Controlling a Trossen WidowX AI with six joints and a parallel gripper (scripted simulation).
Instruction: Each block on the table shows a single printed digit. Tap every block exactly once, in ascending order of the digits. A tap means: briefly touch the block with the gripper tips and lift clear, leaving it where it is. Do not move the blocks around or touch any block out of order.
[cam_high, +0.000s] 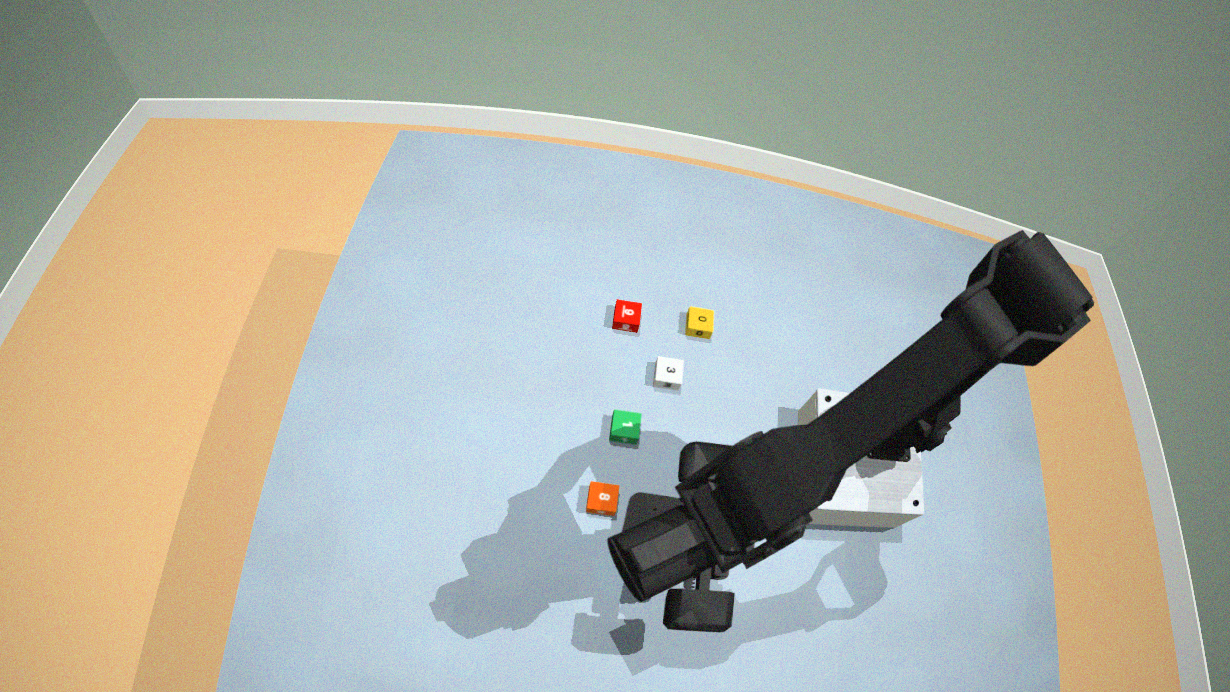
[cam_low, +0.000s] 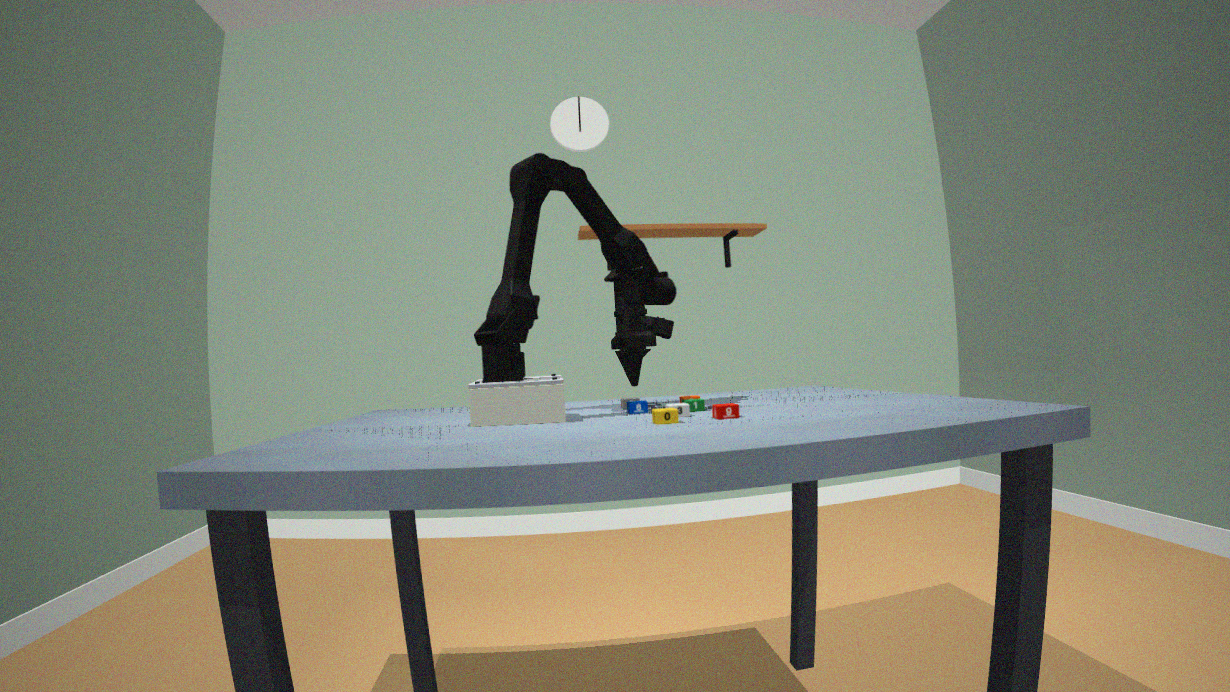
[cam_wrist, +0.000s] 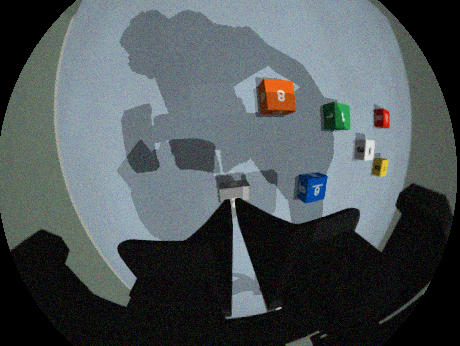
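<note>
The tap on the grey block (cam_low: 628, 401) (cam_wrist: 233, 191) seems to be the step in hand; its digit cannot be read, but it is judged to be 2, with 0 and 1 presumably done. The claw (cam_high: 698, 609) (cam_low: 634, 383) (cam_wrist: 231, 204) is closed, with nothing held, its tips above the table (cam_high: 481, 258) (cam_low: 516, 477) (cam_wrist: 220, 65). What is called for next is a straight, gentle descent — brief contact, then a clean lift — before the white 3 (cam_high: 669, 370) (cam_low: 679, 409) (cam_wrist: 365, 149) is approached.

In the wrist view, grey is seen at 12 o'clock from the tips, blue (cam_low: 637, 407) (cam_wrist: 311, 188) near 3 o'clock and orange (cam_high: 602, 497) (cam_low: 689, 398) (cam_wrist: 276, 97) at 1 o'clock. Grey and blue are hidden from the top view (the arm (cam_high: 894, 387) (cam_low: 593, 202) is in the way), though orange's 8 is read plainly there. The gap under the tips is shown best by the exterior view.
</note>
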